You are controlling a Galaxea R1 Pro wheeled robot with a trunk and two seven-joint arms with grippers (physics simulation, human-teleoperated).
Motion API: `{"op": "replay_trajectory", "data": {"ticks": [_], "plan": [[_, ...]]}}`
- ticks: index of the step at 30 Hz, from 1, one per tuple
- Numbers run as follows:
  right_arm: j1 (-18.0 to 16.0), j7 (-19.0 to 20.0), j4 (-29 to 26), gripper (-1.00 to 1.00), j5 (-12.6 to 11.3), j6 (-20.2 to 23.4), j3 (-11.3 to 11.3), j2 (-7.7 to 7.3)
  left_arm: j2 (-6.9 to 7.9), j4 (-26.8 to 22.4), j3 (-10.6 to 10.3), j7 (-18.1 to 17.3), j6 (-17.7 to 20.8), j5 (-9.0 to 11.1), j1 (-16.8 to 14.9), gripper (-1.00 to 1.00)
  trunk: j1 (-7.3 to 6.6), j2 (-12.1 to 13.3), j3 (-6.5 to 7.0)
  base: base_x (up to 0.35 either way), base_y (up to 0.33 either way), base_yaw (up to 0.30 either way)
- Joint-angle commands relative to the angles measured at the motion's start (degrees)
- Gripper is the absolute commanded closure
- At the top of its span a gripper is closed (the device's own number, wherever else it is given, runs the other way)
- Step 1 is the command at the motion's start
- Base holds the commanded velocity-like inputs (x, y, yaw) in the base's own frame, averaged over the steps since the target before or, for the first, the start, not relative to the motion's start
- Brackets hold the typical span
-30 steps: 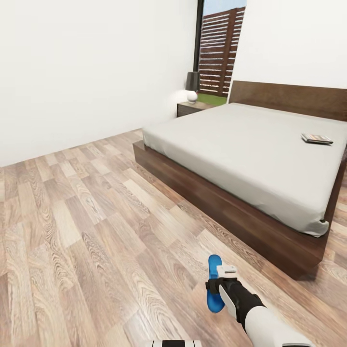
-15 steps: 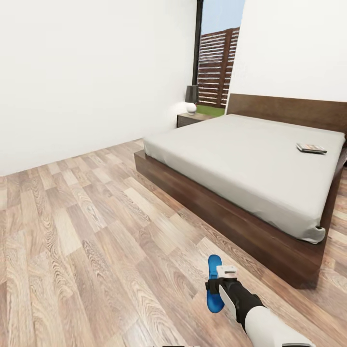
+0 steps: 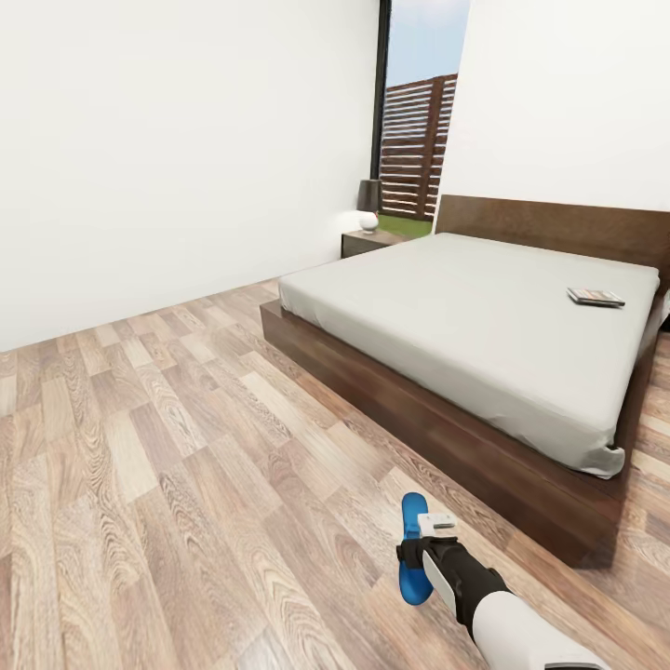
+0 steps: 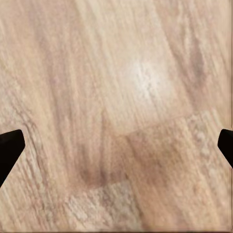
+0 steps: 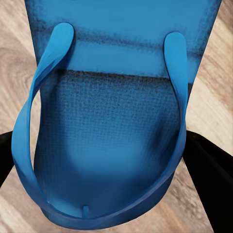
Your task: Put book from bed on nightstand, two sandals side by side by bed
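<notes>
The sandal [image 3: 413,551] you carry is bright blue and sits clamped in your right gripper [image 3: 416,558], held above the wooden floor [image 3: 186,447] near the foot corner of the bed [image 3: 465,316]. From your right wrist camera you see its sole and straps [image 5: 107,126] up close, with a dark finger [image 5: 208,170] pressed at each side. Your left gripper [image 4: 116,145] hangs over bare floorboards with its fingers spread wide and nothing between them. The book [image 3: 596,297] lies flat on the grey mattress toward the headboard [image 3: 558,223]. A nightstand [image 3: 365,242] stands beside the bed's far corner, with a small lamp [image 3: 369,203] on top.
</notes>
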Motion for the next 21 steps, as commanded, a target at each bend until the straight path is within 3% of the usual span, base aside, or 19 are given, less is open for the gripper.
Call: {"op": "replay_trajectory", "data": {"ticks": [1,10,21], "plan": [[-0.01,-0.05,-0.10,1.00,0.40,0.37,-0.14,0.05,-0.07,0.08,0.06,-0.34,-0.13,0.59,-0.03,-1.00,-0.01,-0.02,-0.05,0.000,0.000,0.000],[-0.01,1.21,0.03,1.00,0.50,0.37,-0.09,0.10,-0.99,0.08,0.06,-0.32,-0.19,0.59,-0.03,-1.00,-0.01,-0.02,-0.05,0.000,0.000,-0.019],[-0.01,2.46,0.04,1.00,0.63,0.39,-0.08,0.11,-1.62,0.08,0.06,-0.43,-0.12,0.47,-0.02,-1.00,-0.01,-0.02,-0.05,0.000,0.000,-0.221]]}}
